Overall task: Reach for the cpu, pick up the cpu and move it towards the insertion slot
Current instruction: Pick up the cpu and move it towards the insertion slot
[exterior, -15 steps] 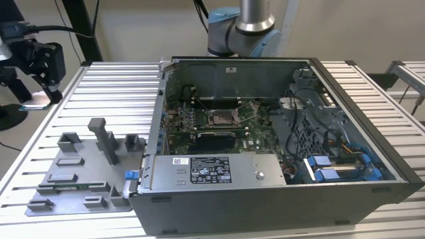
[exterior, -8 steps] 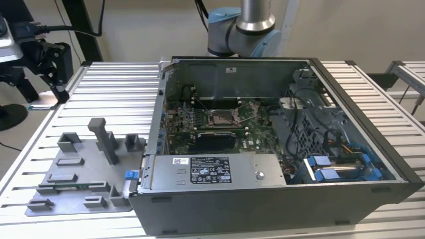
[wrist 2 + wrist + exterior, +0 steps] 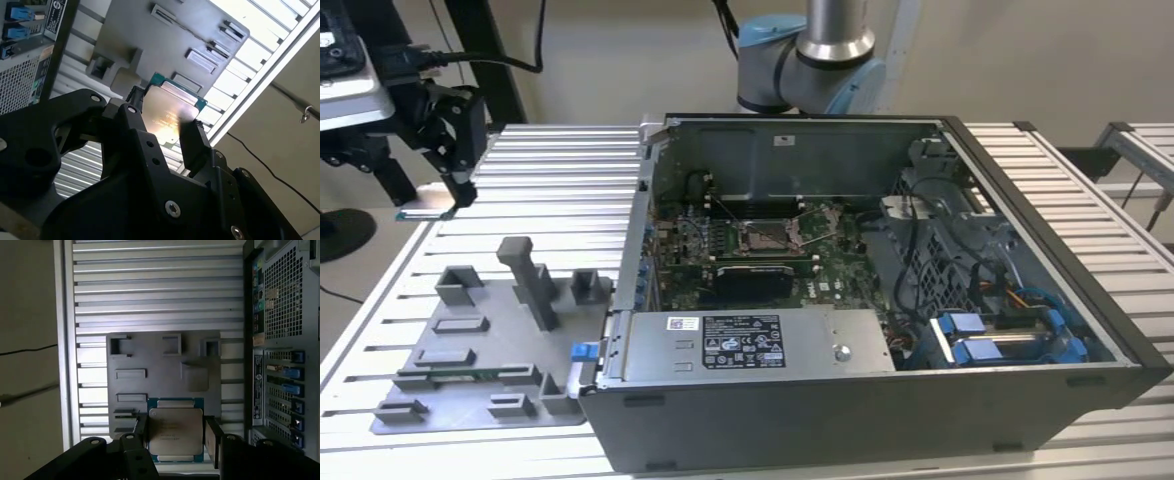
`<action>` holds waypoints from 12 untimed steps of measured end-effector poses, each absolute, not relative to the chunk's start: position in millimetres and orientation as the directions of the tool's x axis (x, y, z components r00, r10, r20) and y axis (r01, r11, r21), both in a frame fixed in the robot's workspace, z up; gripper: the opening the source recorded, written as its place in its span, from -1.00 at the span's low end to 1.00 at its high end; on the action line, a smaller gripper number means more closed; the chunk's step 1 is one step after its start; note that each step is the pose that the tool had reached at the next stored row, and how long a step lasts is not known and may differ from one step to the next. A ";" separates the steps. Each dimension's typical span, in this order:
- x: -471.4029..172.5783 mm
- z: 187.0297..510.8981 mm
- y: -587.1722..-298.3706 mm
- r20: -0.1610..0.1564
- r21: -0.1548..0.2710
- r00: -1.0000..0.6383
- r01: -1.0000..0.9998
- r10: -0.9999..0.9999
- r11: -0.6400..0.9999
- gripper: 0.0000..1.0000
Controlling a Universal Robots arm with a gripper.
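The cpu (image 3: 175,425), clamped by its edges in the gripper (image 3: 176,434), hangs clear of the grey tray (image 3: 160,347) at the exterior view's far left, well apart from the insertion slot (image 3: 765,238); probably best carried level and slowly.

Tray (image 3: 494,345) at exterior view's left of PC case (image 3: 854,410) (slot (image 3: 767,237) inside, on mobo (image 3: 847,262)).

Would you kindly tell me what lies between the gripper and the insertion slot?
In the exterior view, the slatted table and the computer case's side wall separate the gripper from the insertion slot.
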State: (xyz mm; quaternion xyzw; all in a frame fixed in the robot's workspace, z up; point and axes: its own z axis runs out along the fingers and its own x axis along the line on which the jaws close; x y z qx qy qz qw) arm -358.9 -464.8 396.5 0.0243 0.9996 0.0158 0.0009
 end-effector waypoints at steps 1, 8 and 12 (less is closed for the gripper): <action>-357.1 396.5 -464.8 -0.001 0.032 -0.999 0.049 0.049 0.998 -1.00; -344.4 396.5 -464.8 -0.001 0.032 -0.999 0.048 0.049 0.998 -1.00; -336.9 396.5 -464.8 -0.001 0.032 -0.999 0.049 0.049 0.998 -1.00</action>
